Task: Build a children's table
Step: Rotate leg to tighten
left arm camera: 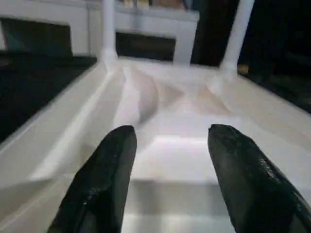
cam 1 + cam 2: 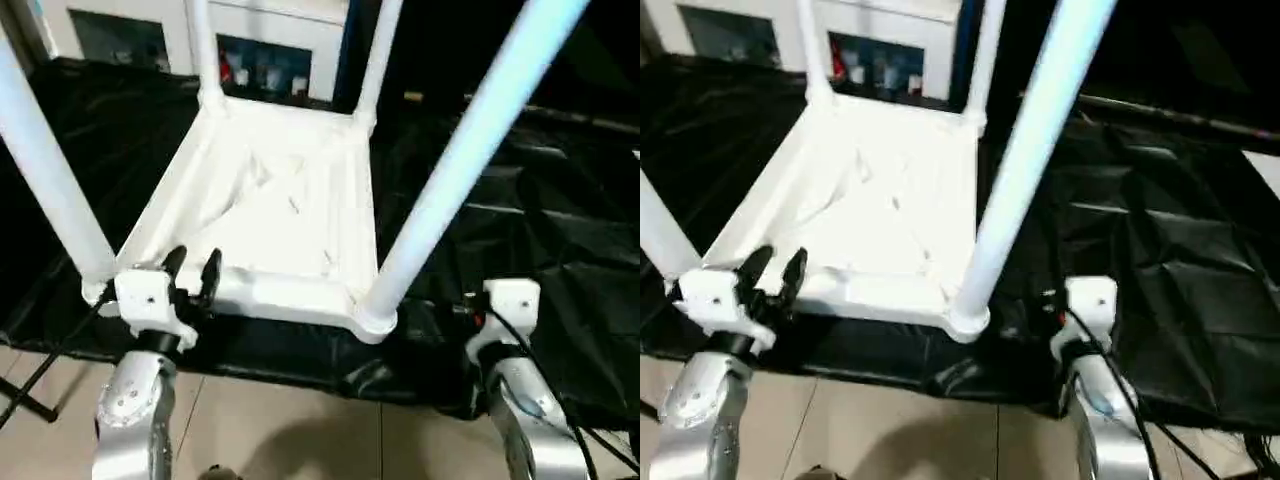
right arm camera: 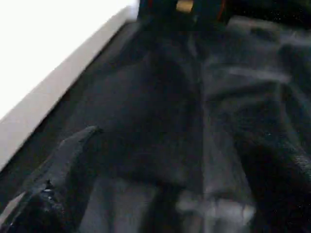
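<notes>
On the black-draped work table point(image 2: 560, 250), near its front edge, the white plastic children's table point(image 2: 290, 210) lay upside down, ribbed underside up, with four long tapered white tube legs point(image 2: 470, 150) standing in its corner sockets. At the tabletop's near rim, the left gripper point(image 2: 192, 268) hovered with its two black fingers point(image 1: 104, 179) parted, holding nothing. Beside the near right corner, the right gripper point(image 3: 58, 179) pointed at the black cloth; its fingers were parted.

Black-draped work table point(image 2: 540, 230), tiled floor point(image 2: 300, 430), loose cables point(image 2: 30, 375).
</notes>
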